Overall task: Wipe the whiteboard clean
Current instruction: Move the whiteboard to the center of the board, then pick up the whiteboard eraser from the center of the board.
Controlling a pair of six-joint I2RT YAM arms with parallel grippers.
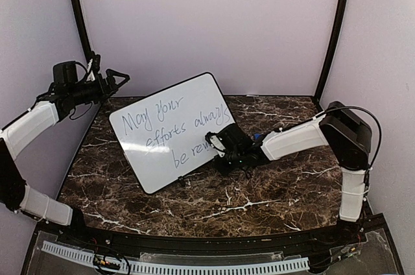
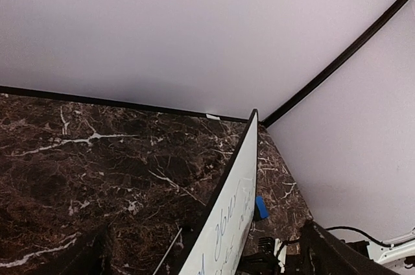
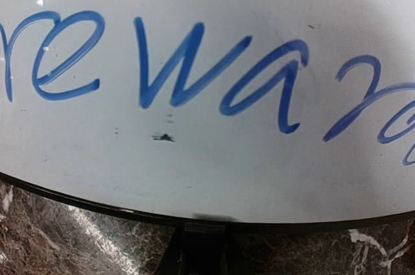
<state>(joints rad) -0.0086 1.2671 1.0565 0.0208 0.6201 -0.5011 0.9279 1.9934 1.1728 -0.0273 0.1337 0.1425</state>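
Note:
The whiteboard (image 1: pixel 170 133) stands tilted on the marble table with blue handwriting across it. In the left wrist view it shows edge-on (image 2: pixel 228 213). It fills the right wrist view (image 3: pixel 214 158), where the word "reward" runs above its black lower rim. My left gripper (image 1: pixel 120 79) is open and empty in the air beyond the board's upper left corner, its fingers wide and clear of the board's edge (image 2: pixel 207 249). My right gripper (image 1: pixel 214 144) is low at the board's lower right, its dark tips together at the rim (image 3: pixel 202 233).
A small blue eraser block (image 2: pixel 260 207) lies on the table on the board's written side, and peeks out behind my right arm (image 1: pixel 257 137). The marble tabletop (image 1: pixel 214 200) has pale walls close around it, with black corner posts (image 1: pixel 334 28).

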